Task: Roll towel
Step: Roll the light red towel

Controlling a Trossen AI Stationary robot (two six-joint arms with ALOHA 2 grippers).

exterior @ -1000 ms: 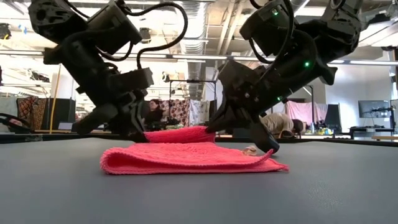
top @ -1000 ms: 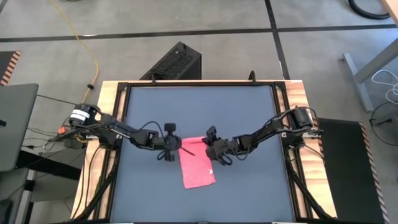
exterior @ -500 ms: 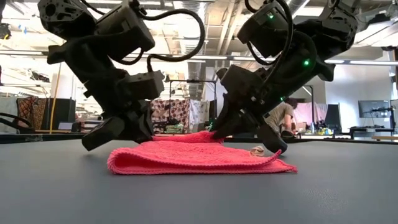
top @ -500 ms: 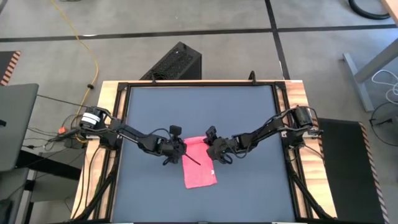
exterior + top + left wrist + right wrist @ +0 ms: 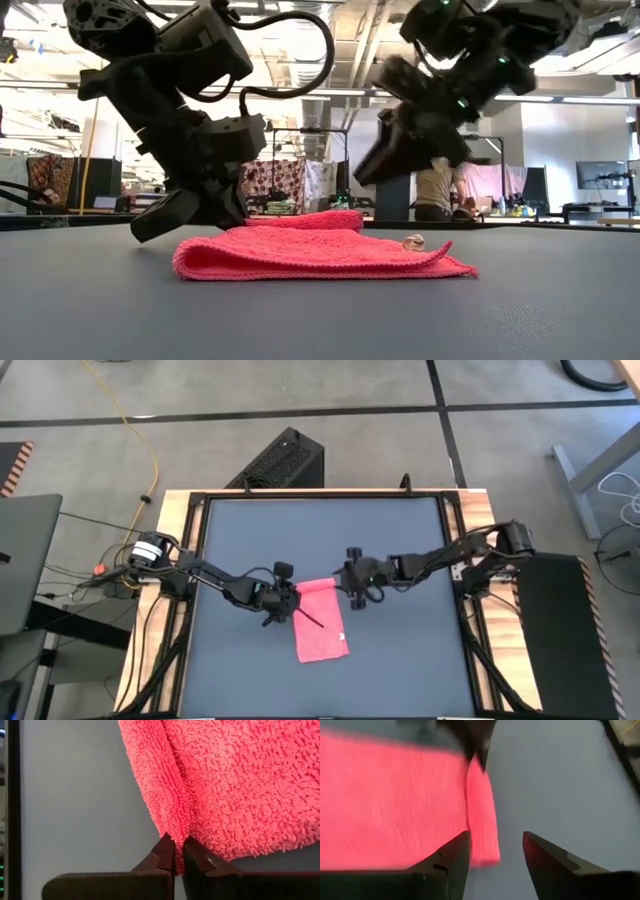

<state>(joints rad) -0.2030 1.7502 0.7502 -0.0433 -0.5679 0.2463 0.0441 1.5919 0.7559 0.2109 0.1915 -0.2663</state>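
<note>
The left gripper is down at table level with its fingers pinched tight on a fold of the towel, right at the cloth's corner. From that pinch the towel runs away toward the near edge of the table, so its long axis goes roughly far-to-near with a slight slant. The end at the gripper has a narrow strip turned over on top of the rest, like the first lap of a roll, and that strip lies crosswise between the two grippers.

The right gripper is just off the other end of that strip, lifted clear of the cloth, jaws standing apart with nothing between them. From its wrist camera the towel's edge sits just past its fingers.

Up close the towel is fluffy, loopy terry in a bright pinkish red. From the low camera it lies as a flat folded slab with the rolled lip as a low ridge on top, and a tiny pale tag pokes up near one end.

The table is a smooth matte dark sheet in a black frame with pale wood side rails. Beyond it is an open workshop with ceiling lights, hanging fabrics and a person standing in the background.
</note>
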